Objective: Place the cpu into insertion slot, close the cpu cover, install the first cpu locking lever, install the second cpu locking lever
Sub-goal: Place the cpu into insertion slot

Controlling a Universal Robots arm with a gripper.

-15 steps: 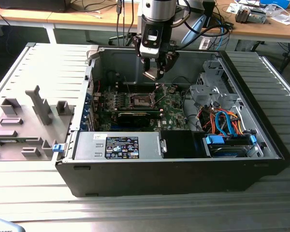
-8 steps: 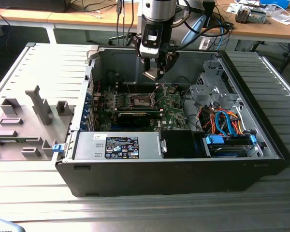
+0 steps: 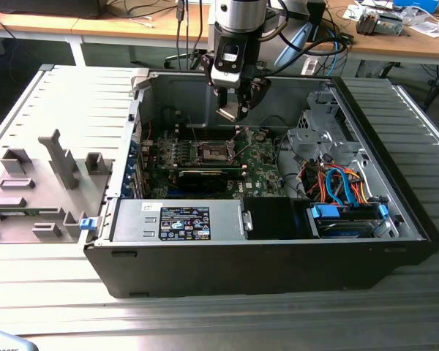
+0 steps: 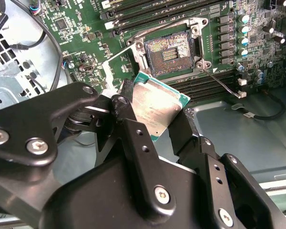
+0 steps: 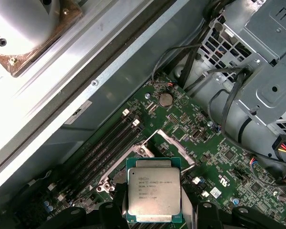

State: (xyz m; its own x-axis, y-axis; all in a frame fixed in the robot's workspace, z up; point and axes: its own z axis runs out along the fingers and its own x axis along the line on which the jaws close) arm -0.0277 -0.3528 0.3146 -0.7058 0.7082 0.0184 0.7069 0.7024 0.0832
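My gripper hangs above the green motherboard inside the open computer case, shut on the cpu, a flat square chip with a silver face held tilted between the two black fingers. The cpu sits between the finger ends in the first wrist view. The insertion slot lies open below and beyond the chip, its dark pin field bare. The cpu cover stands raised at the socket's side. A thin locking lever sticks out, unhooked. In the exterior view the insertion slot lies below the gripper.
Grey case walls ring the board. A drive cage with orange and blue cables stands at the exterior view's right, and a power supply sits in front. Long memory slots run beside the socket. A grey parts tray lies to the left.
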